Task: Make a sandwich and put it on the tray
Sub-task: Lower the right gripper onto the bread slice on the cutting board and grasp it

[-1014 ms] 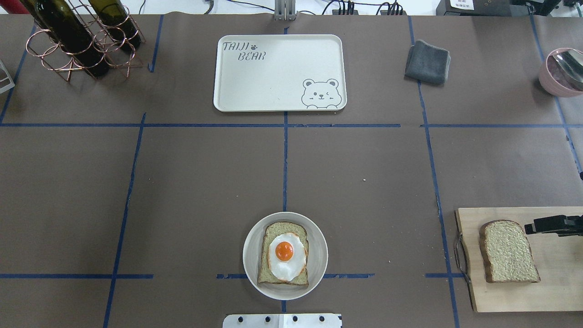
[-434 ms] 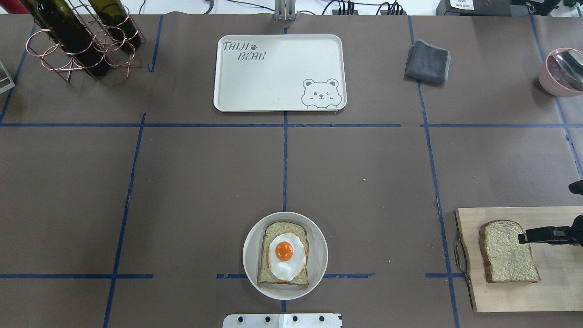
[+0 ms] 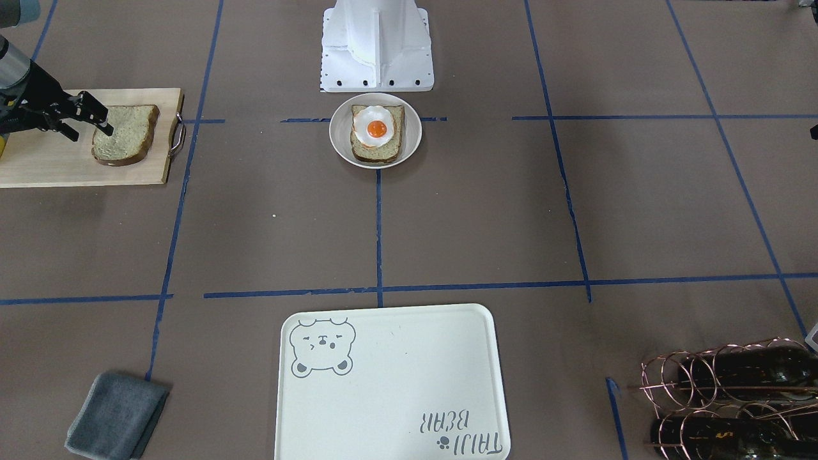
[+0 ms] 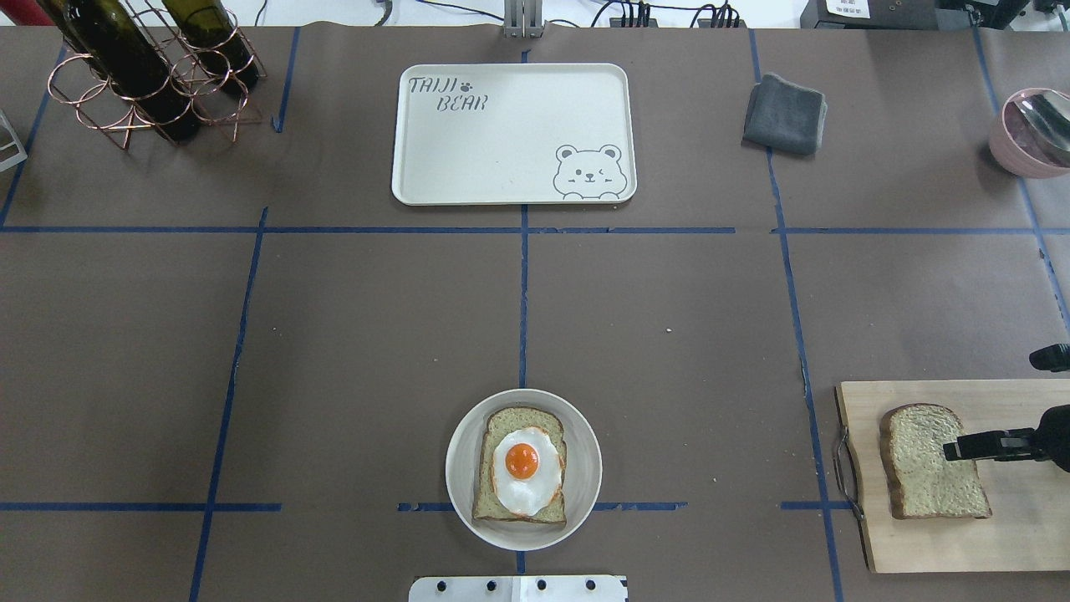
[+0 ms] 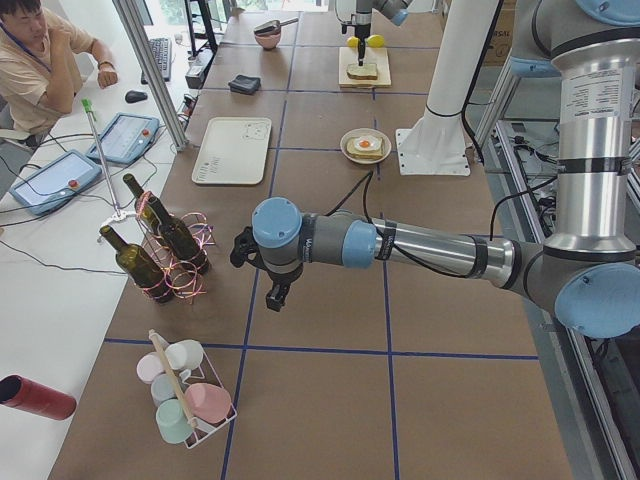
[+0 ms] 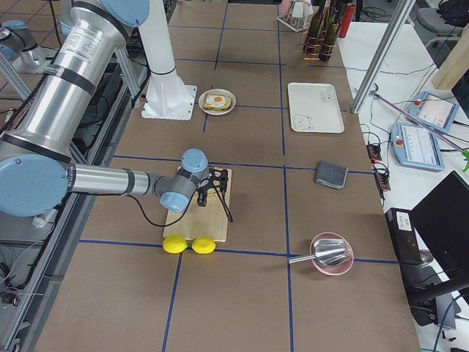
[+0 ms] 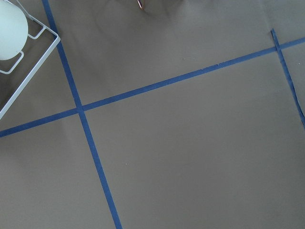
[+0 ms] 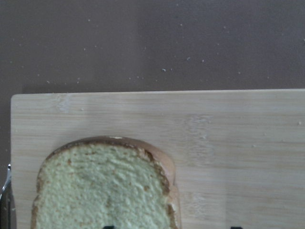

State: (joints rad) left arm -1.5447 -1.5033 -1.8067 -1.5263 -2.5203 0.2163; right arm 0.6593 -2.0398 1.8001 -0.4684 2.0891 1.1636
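Sandwich [image 4: 522, 468], as found: one tan wholegrain toy bread slice with a brown crust lies flat on a small round white plate [image 4: 458, 443], and a white fried egg with an orange yolk sits on top of it. The plate stands on the near centre of the brown paper-covered surface [image 4: 669, 334], just ahead of the robot's base.

A second matching bread slice [image 4: 919, 477] lies flat on a light wooden cutting board [image 4: 1020, 527] at the robot's right. The right hand [image 3: 91, 133] hangs over this slice with its fingers spread. One tip is above the crumb, and the wrist view shows nothing gripped.

The large cream rectangular tray [image 4: 510, 134] with the grey bear face lies at the far centre, well apart from the plate. Blue tape lines cross the surface between them.

- A folded grey cloth [image 4: 786, 113] lies to the right of the tray.
- A copper wire rack of dark bottles [image 4: 150, 84] stands to its left.
- The left hand [image 5: 272, 295] is poised beyond that rack, and its finger state cannot be determined.
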